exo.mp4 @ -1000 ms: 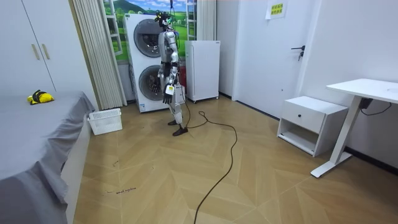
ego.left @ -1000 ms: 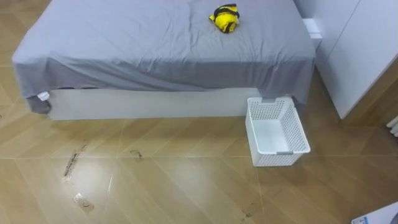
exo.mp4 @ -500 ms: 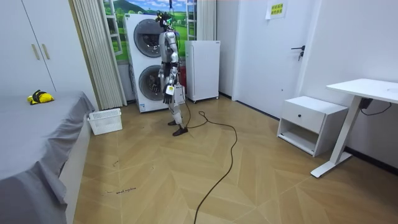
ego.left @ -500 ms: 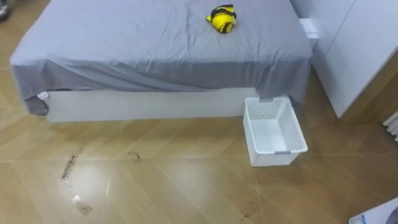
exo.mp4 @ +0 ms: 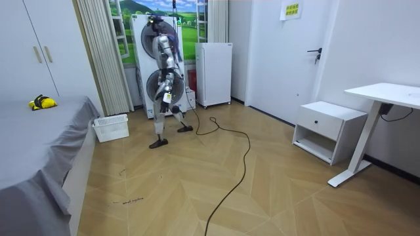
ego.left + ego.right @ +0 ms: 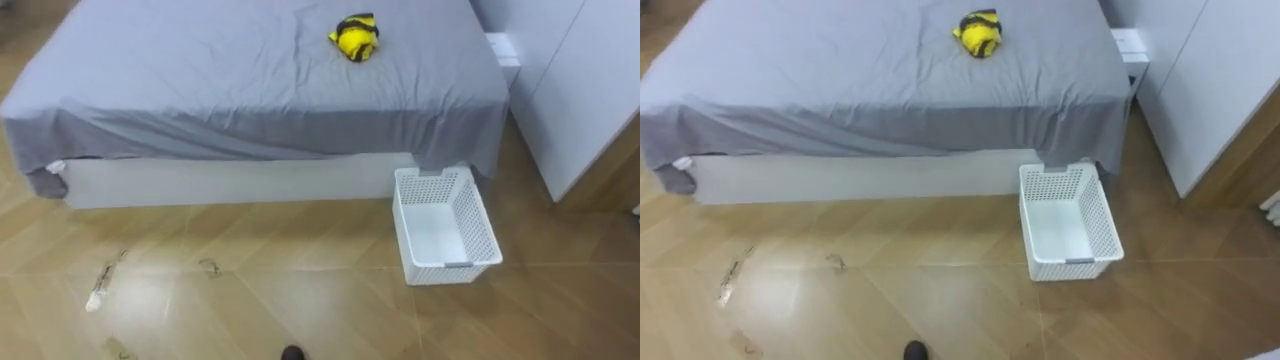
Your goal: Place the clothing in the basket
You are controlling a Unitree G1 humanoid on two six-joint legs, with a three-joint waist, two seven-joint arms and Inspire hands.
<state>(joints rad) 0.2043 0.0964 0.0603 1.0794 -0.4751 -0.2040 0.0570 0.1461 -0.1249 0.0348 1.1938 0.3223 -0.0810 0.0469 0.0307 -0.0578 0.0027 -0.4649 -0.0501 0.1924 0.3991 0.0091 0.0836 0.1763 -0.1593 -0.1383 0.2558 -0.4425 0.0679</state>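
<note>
Clothes [image 6: 356, 35], yellow-black bundle, on bed [image 6: 200, 80] (far end cut off); basket [image 6: 445, 225] on floor [image 6: 300, 290] nr corner; robot hand [image 5: 166, 98] state unclear.

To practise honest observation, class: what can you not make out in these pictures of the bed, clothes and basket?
Yellow and black bundle of clothes: crumpled, so the eye views hide which garments it holds; tiny in the room view.
Grey-sheeted bed: far end cut off by the eye views' top edge.
White perforated plastic basket: in the room view its own wall hides the inside.
</note>
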